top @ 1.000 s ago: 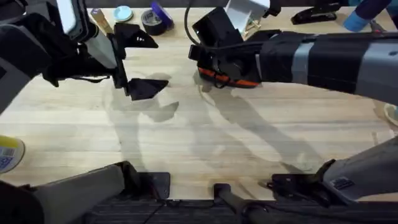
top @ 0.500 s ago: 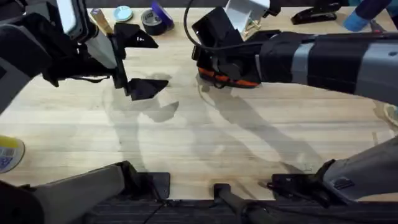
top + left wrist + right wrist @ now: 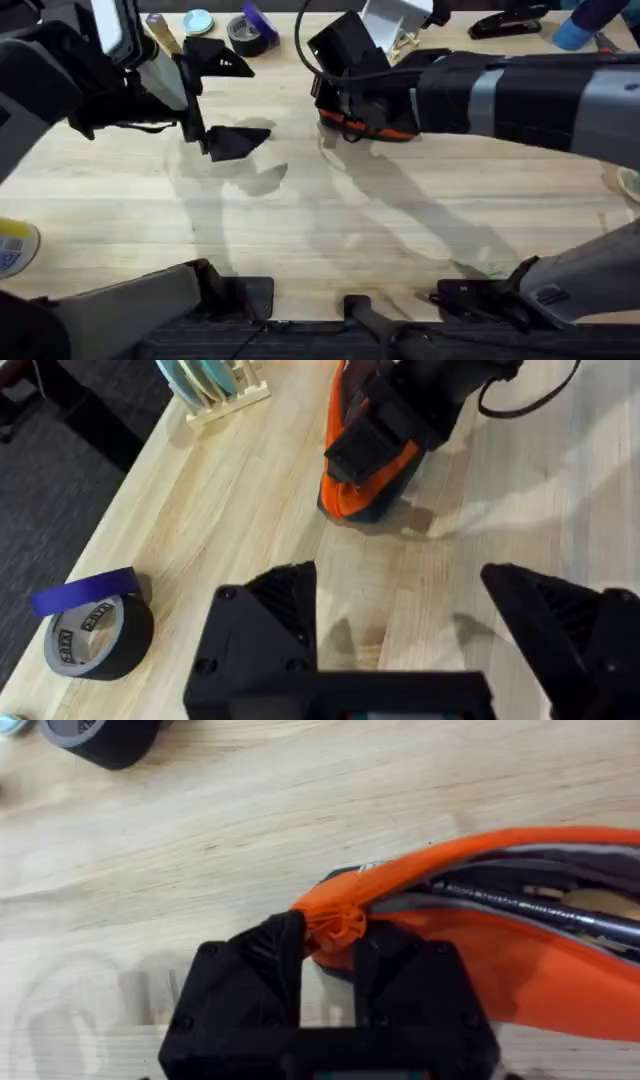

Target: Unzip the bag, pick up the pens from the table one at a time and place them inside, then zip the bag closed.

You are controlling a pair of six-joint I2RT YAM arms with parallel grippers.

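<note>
The orange bag [image 3: 500, 975] with its navy base lies at the back middle of the table [image 3: 330, 220]. My right gripper [image 3: 335, 932] is shut on bunched orange fabric at one end of it. The zipper mouth gapes open. A slim dark pen [image 3: 545, 907] lies inside, with a greyish shape beside it. In the overhead view the right arm covers most of the bag [image 3: 375, 130]. My left gripper [image 3: 235, 100] hovers open to the bag's left, holding nothing. The left wrist view shows its open fingers [image 3: 270, 610] facing the bag [image 3: 365, 485].
A black tape roll [image 3: 248, 30] with a purple strip and a teal lid [image 3: 197, 20] sit at the back left. A white rack [image 3: 400, 20] stands behind the bag, and a black stapler [image 3: 505, 22] at the back right. A yellow and white container stands at the left edge.
</note>
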